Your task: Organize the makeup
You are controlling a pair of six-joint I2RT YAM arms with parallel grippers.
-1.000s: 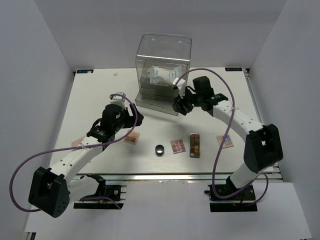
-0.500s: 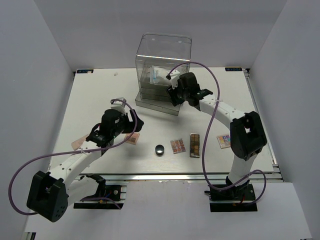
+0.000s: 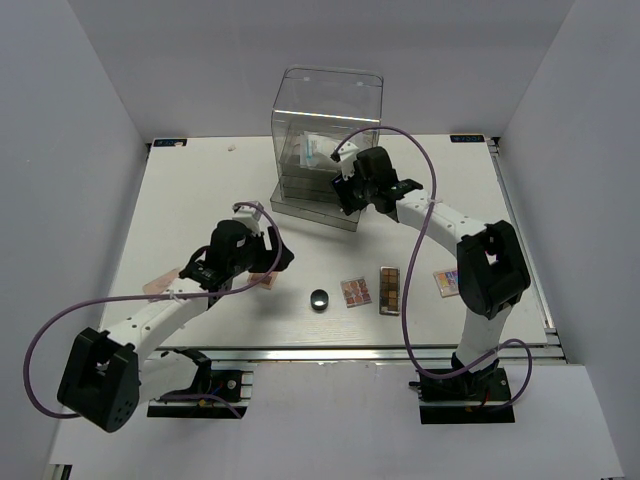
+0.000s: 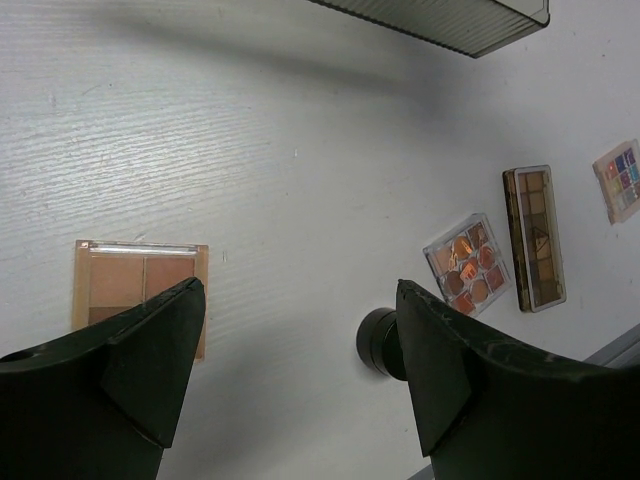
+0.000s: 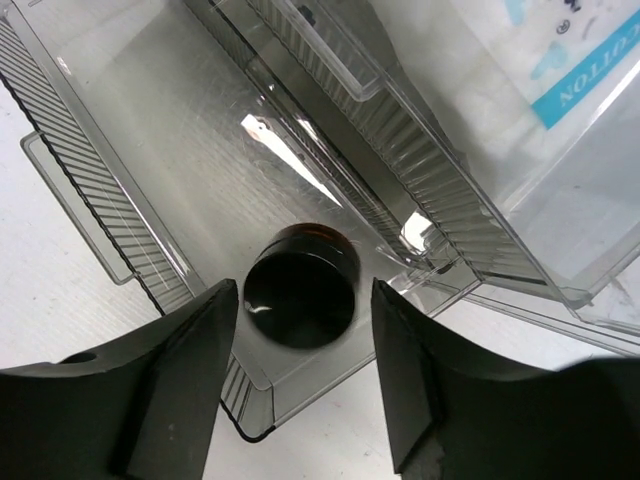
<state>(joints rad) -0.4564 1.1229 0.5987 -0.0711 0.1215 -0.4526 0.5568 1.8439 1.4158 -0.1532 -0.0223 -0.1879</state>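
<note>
My right gripper is open over the pulled-out bottom drawer of the clear box. A round black pot lies in that drawer between the fingers, with a gap on each side. A white blue-printed packet rests in the drawer above. My left gripper is open and empty above the table, with a brown palette by its left finger and a second black pot by its right finger. Further right lie a square orange-toned palette, a long narrow palette and a multicoloured palette.
A pink palette lies on the table at the left, partly under my left arm. My right arm arches over the table's right half and partly covers the multicoloured palette. The box stands at the back centre.
My right gripper swung left over the open drawer and its jaws widened away from the black pot. My left gripper shifted nearer and slightly right, over the brown palette.
</note>
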